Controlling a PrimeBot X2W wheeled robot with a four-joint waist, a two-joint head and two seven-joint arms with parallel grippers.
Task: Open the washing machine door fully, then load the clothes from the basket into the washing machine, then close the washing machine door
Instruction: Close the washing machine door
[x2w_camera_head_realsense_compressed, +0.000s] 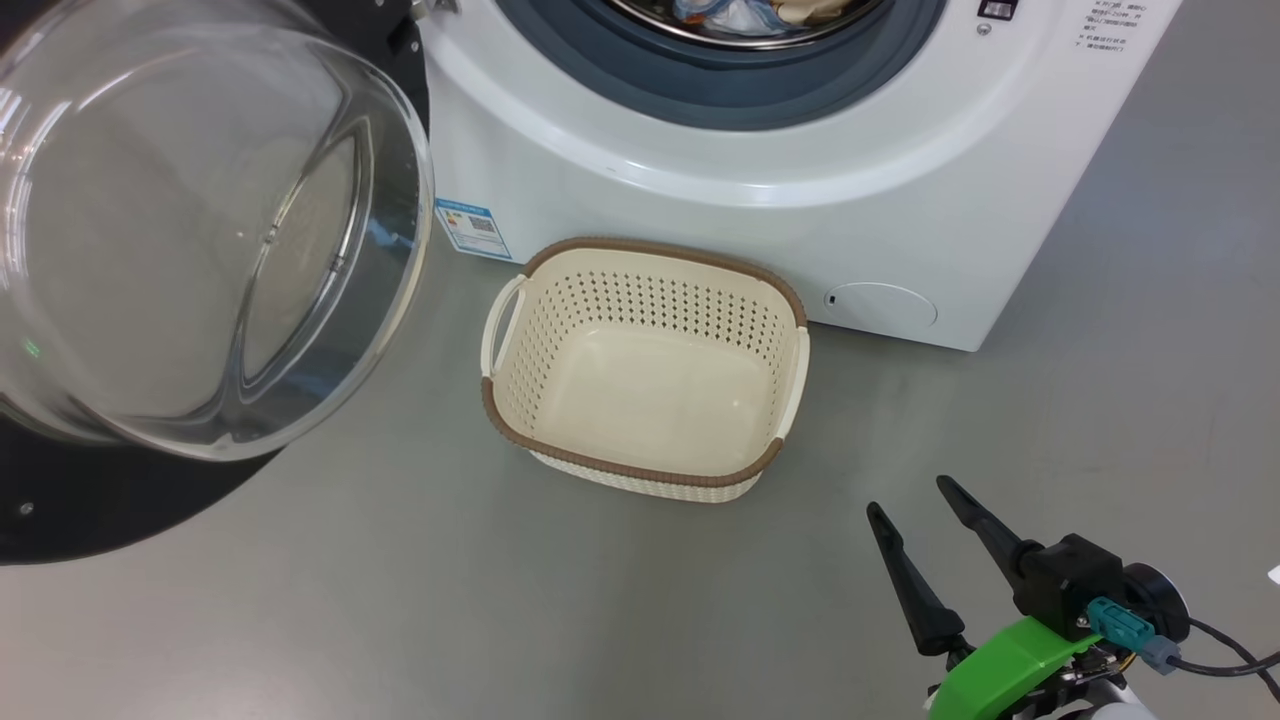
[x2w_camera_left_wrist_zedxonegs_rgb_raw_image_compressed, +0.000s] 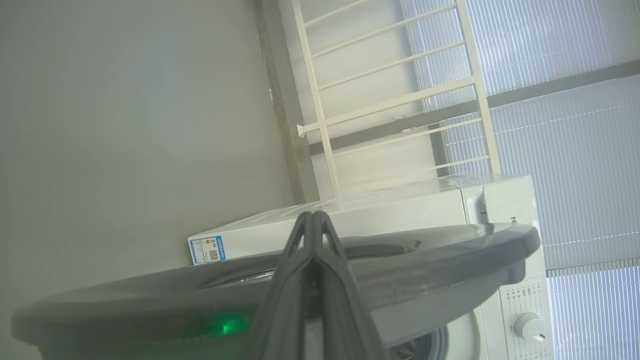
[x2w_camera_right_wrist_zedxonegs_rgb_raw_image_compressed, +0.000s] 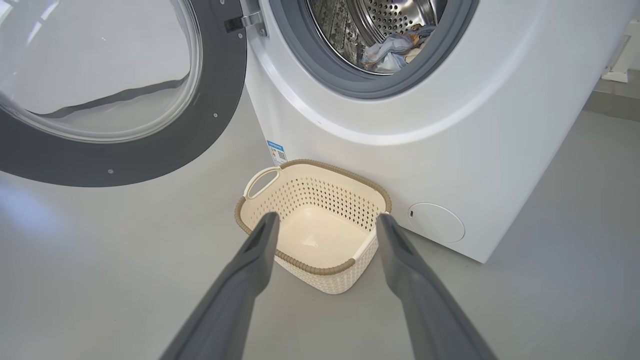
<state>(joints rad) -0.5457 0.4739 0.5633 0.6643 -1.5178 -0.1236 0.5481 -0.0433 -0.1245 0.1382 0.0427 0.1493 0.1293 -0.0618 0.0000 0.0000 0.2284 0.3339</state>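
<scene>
Head view: the washing machine door (x2w_camera_head_realsense_compressed: 200, 230) stands swung wide, its glass bowl bulging toward the camera. The basket (x2w_camera_head_realsense_compressed: 660, 250) sits empty on the floor (x2w_camera_head_realsense_compressed: 400, 600), just beside the front of the washing machine (x2w_camera_head_realsense_compressed: 800, 210). The clothes (x2w_camera_head_realsense_compressed: 740, 12) show as a blue-and-cream heap inside the drum, at the top edge of the frame. The right gripper (x2w_camera_head_realsense_compressed: 908, 495) hangs low over bare floor near the basket, fingers spread and holding nothing.

Left wrist view: the left gripper (x2w_camera_left_wrist_zedxonegs_rgb_raw_image_compressed: 312, 216) has its fingers pressed together on nothing. They point along the outer face of the door's dark rim; whether they touch it cannot be told.

Right wrist view: the open fingers (x2w_camera_right_wrist_zedxonegs_rgb_raw_image_compressed: 250, 270) frame the empty basket. The clothes lie toward the front of the drum, near the grey ring (x2w_camera_right_wrist_zedxonegs_rgb_raw_image_compressed: 360, 87).

Loading looks finished, and closing the door appears to be what is left. A push from thin, closed fingers could skid off the glossy rim and leave the door ajar. A garment lying close to the ring could also be pinched in the seal as the door swings home, keeping the latch from catching.
</scene>
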